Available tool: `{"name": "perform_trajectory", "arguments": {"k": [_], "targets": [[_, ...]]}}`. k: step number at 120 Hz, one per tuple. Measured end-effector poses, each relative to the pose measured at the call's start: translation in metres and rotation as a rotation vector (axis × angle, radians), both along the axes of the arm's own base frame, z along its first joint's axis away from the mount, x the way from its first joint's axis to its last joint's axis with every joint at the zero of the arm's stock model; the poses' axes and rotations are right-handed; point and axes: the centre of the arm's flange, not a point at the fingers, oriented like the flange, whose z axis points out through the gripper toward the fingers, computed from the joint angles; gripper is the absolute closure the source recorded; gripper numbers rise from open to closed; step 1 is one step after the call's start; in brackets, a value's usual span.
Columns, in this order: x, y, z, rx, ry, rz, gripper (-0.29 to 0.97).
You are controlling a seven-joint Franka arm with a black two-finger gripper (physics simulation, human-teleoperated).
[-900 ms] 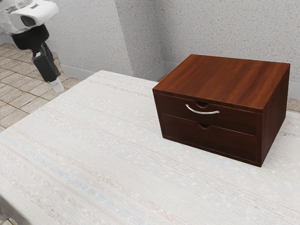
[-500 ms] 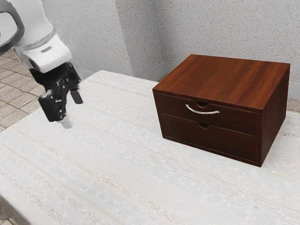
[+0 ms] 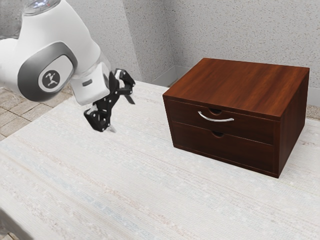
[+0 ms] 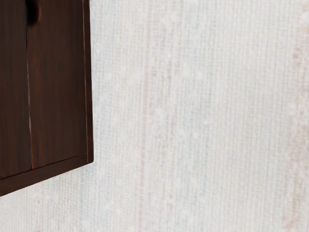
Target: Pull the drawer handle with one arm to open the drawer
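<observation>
Drawer handle (image 3: 216, 119), a curved silver bar, sits on the top drawer (image 3: 250, 129), which lies flush with its front shut. Nearest lies the pale table (image 3: 125, 195). Above it, toward the exterior view's left, the gripper (image 3: 121, 115) hangs with its fingers spread, holding nothing, well apart from the handle. Farther back stands the dark wooden cabinet (image 3: 240, 85), with a speckled wall (image 3: 225, 30) behind.

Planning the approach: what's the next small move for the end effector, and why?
Probably travel toward the exterior view's right, to the silver handle: the end effector hangs open over the table, well short of it, and the top drawer looks shut.
</observation>
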Motion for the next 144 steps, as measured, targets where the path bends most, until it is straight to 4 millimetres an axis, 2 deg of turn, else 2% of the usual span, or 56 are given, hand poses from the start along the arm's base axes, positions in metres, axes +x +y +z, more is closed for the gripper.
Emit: {"name": "perform_trajectory", "arguments": {"k": [17,43,51,65,73,87,100,113,134,144], "targets": [[0.048,0.0,-0.02,0.003,-0.008,-0.003,0.02],[0.065,-0.007,-0.037,-0.094,-0.009,0.003,0.33],[0.068,-0.02,-0.035,-0.122,-0.017,-0.007,0.38],[0.074,-0.068,-0.039,-0.154,-0.013,-0.035,0.41],[0.082,-0.082,-0.038,-0.162,-0.022,-0.03,0.42],[0.098,-0.075,-0.043,-0.17,-0.027,0.022,0.43],[0.111,-0.079,-0.04,-0.183,-0.046,0.047,0.44],[0.12,-0.073,-0.055,-0.222,-0.027,0.091,0.44],[0.127,-0.072,-0.065,-0.286,-0.023,0.134,0.45],[0.129,-0.08,-0.068,-0.317,-0.024,0.137,0.46]]}}
